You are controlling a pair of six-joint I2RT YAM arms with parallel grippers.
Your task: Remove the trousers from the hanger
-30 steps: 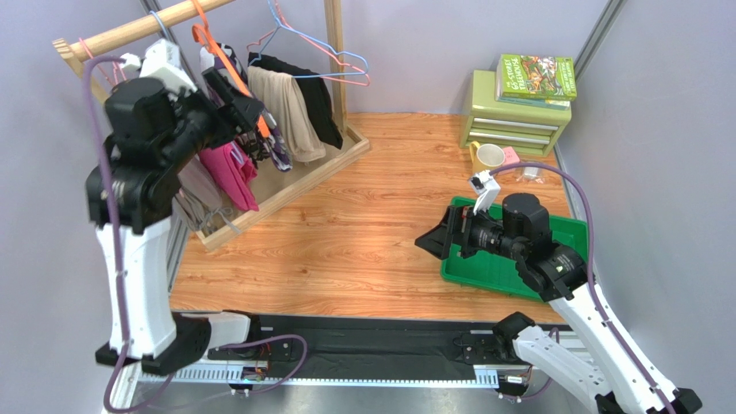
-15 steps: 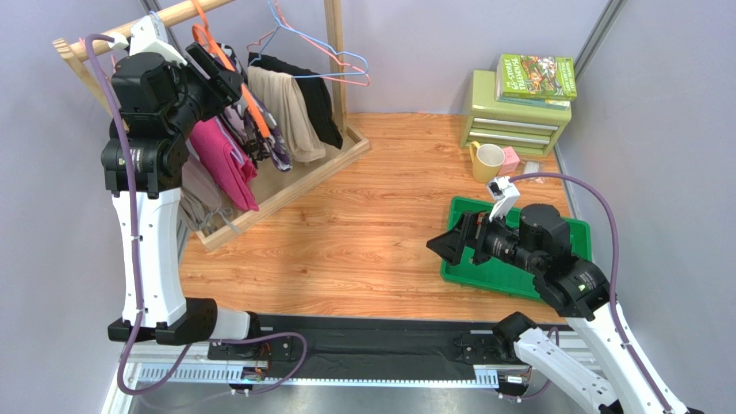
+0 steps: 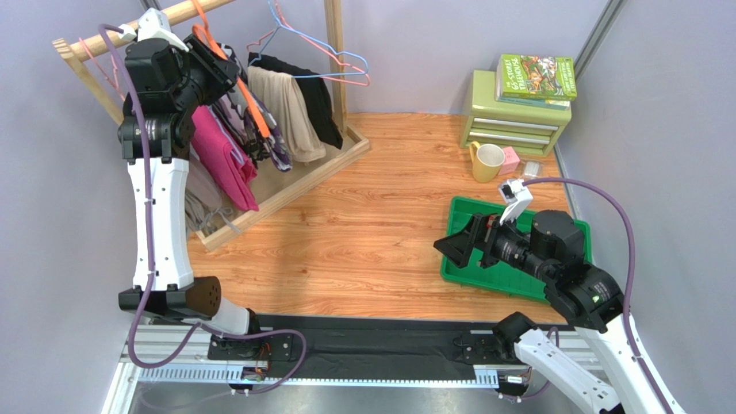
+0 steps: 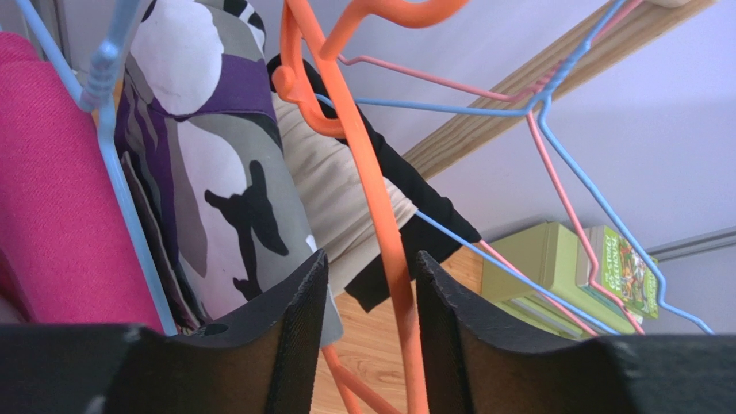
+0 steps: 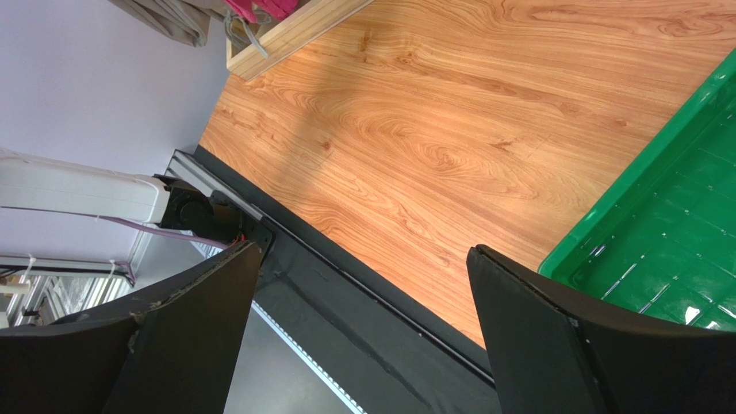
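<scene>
Left gripper (image 4: 371,267) is straddling the orange hanger (image 4: 367,168) by the trousers (image 4: 225,164).
Jaws aren't pinching yet; closing is likely coming next. Right gripper (image 5: 363,250) is hovering, spread.

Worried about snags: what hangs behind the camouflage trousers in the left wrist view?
A beige garment, then a black garment behind it; the camouflage trousers hide the beige one's left part.

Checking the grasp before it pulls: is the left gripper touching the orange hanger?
Cannot tell. In the left wrist view the orange hanger runs between the left gripper's open fingers, clear of one but too near the other to judge.
</scene>
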